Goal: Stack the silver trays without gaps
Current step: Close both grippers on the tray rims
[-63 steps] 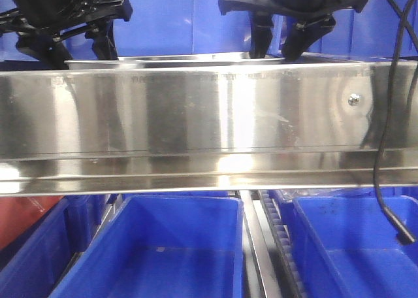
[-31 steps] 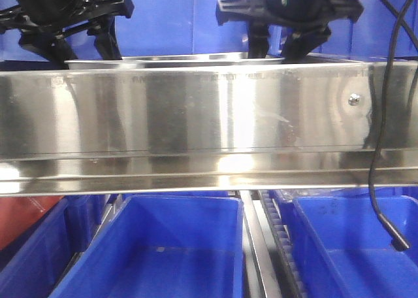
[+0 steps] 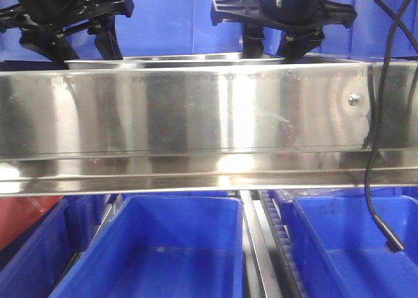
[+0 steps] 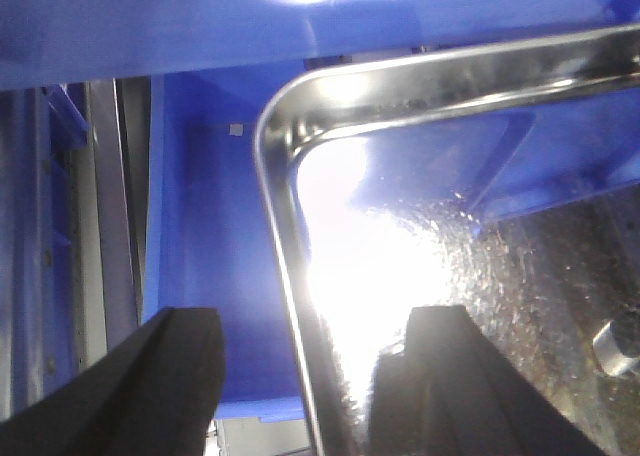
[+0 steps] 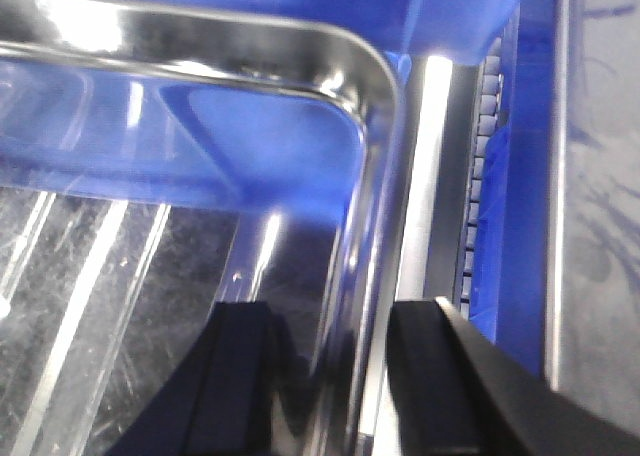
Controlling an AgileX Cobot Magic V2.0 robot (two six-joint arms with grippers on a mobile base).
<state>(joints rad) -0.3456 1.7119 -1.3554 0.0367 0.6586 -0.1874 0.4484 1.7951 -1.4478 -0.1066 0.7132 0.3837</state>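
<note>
Here, in the front view, the silver tray (image 3: pixel 176 61) is seen only as a thin rim just above the long steel shelf panel (image 3: pixel 196 115), by which the rest of it is hidden. The left gripper (image 3: pixel 81 49) is held over the tray's left end and the right gripper (image 3: pixel 274 49) over its right end, each with its jaws spread. Blue bins (image 3: pixel 176 246) are seen below the panel, and a black cable (image 3: pixel 373 167) hangs at the right.

In the left wrist view, the tray's rim is straddled by widely parted fingers (image 4: pixel 160 376), one outside over blue plastic, one inside the tray; nothing is gripped.

In the right wrist view, the rim near a rounded corner is bracketed by less widely parted fingers (image 5: pixel 245 376). Whether the rim is touched cannot be told.
</note>
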